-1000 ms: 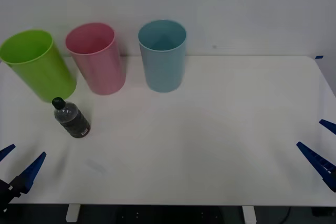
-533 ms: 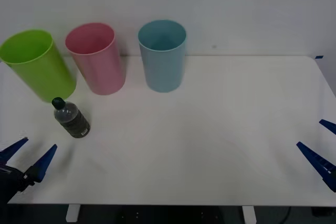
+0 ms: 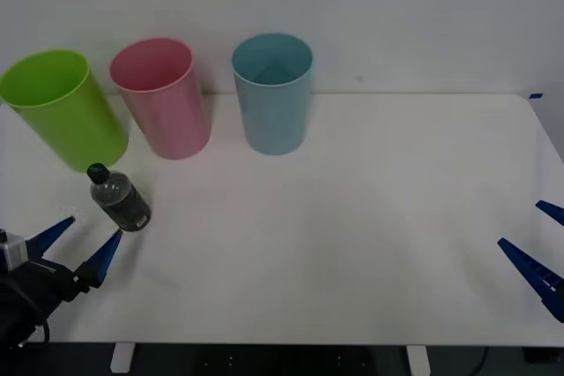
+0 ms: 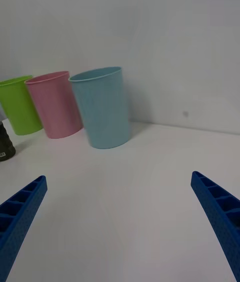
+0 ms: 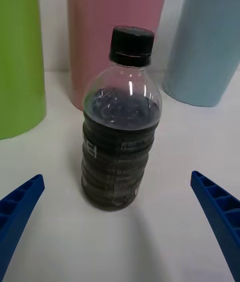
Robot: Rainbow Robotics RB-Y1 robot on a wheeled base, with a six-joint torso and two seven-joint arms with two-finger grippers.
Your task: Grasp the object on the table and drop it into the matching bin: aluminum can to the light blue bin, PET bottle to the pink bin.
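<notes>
The PET bottle point(image 3: 121, 199), small and clear with a black cap and dark label, stands upright on the white table point(image 3: 370, 217) at the front left, just before the lime green bin. My left gripper point(image 3: 93, 227) is open right in front of it, fingertips a little short of its base. In the left wrist view the bottle point(image 5: 121, 132) stands centred ahead of the two blue fingers point(image 5: 20, 202), apart from both. The pink bin point(image 3: 162, 97) and the light blue bin point(image 3: 273, 92) stand at the back. My right gripper point(image 3: 520, 224) rests open at the table's right edge.
A lime green bin point(image 3: 62, 106) stands leftmost in the back row, close behind the bottle. In the right wrist view, the light blue bin point(image 4: 102, 107), pink bin point(image 4: 55, 105) and green bin point(image 4: 17, 105) line up along the wall. Wide white tabletop stretches between the arms.
My left gripper has moved down and forward from the table's front left corner toward the bottle. The bottle, the bins and the right arm have not moved.
</notes>
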